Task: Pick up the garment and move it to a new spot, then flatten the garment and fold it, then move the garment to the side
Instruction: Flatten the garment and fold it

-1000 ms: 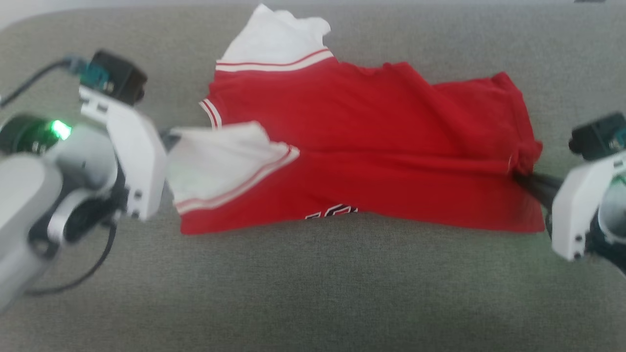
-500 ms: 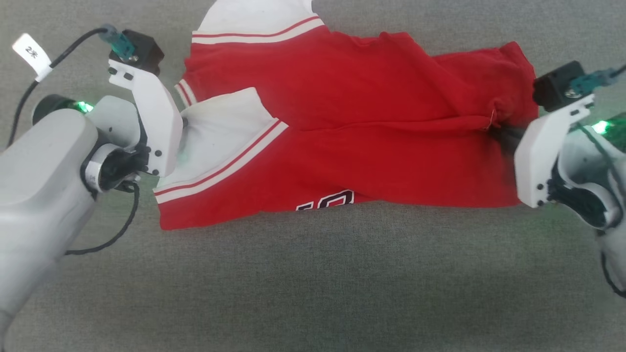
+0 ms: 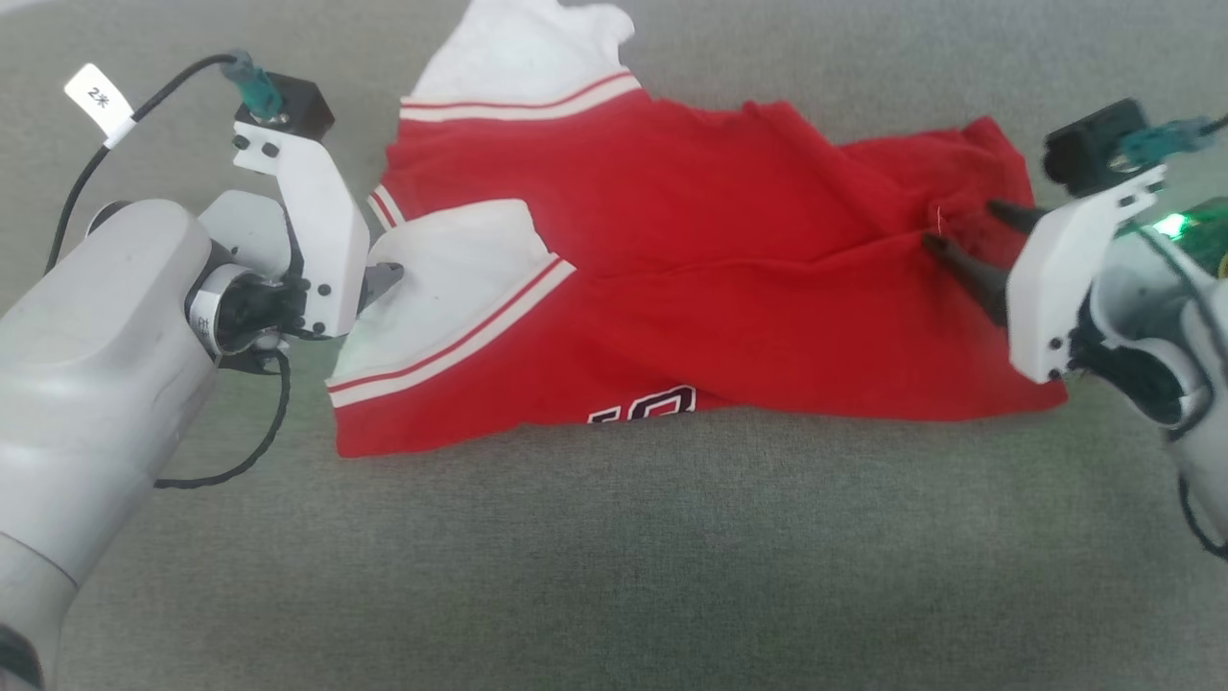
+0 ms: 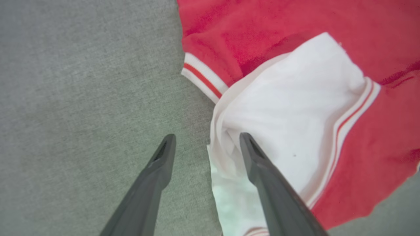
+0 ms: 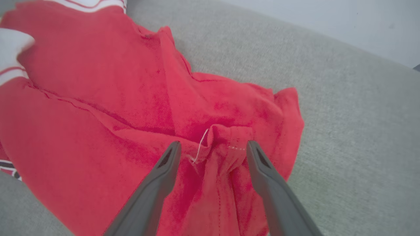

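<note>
The garment (image 3: 691, 288), a red shirt with white sleeves and striped trim, lies crumpled on the grey cushion, a bit of dark print showing at its near edge. My left gripper (image 3: 384, 280) is open at the white sleeve; in the left wrist view its fingertips (image 4: 207, 137) straddle the sleeve's edge (image 4: 295, 114) without pinching it. My right gripper (image 3: 959, 223) is open over the bunched red hem at the garment's right end. The right wrist view shows its fingertips (image 5: 213, 143) spread either side of a fabric ridge (image 5: 226, 137).
The grey upholstered surface (image 3: 614, 537) stretches wide in front of the garment and to both sides. A black cable with a white tag (image 3: 96, 96) loops off my left wrist. A pale wall (image 5: 328, 19) lies beyond the cushion's far edge.
Both grippers were shut on the garment's ends and now stand open, the fabric released onto the cushion. The head camera has shifted, so the whole picture moved.
</note>
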